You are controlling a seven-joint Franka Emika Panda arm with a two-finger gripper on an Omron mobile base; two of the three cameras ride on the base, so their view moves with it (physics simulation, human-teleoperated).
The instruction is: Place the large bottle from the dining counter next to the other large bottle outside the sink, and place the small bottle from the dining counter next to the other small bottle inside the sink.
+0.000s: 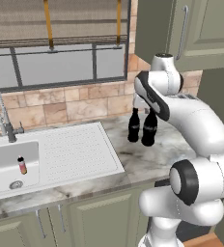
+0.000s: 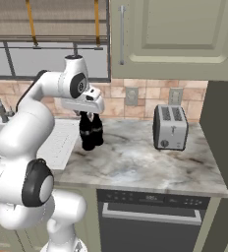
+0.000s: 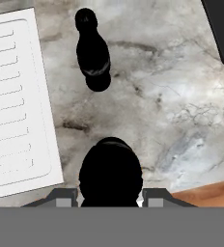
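The tall black cola-style bottle [image 1: 149,129] is upright at the marbled kitchen worktop [image 1: 147,161], just beside a second tall black bottle [image 1: 133,126], right of the white ribbed drainboard [image 1: 80,152], outside the pale sink basin [image 1: 10,161]. The two-finger gripper [image 3: 110,198] is over it w/ a fingertip on each side of the bottle top; whether it clamps, cannot tell. A small brown bottle w/ red label [image 1: 22,165] stands in the basin. A metal toaster [image 2: 170,127] sits further right.

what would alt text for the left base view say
A white robot arm reaches over a marbled kitchen worktop, its jaws on either side of the neck of a tall black bottle just beside a second tall black bottle; whether they clamp it cannot be told. To the left, a small brown bottle stands inside the pale recessed sink.
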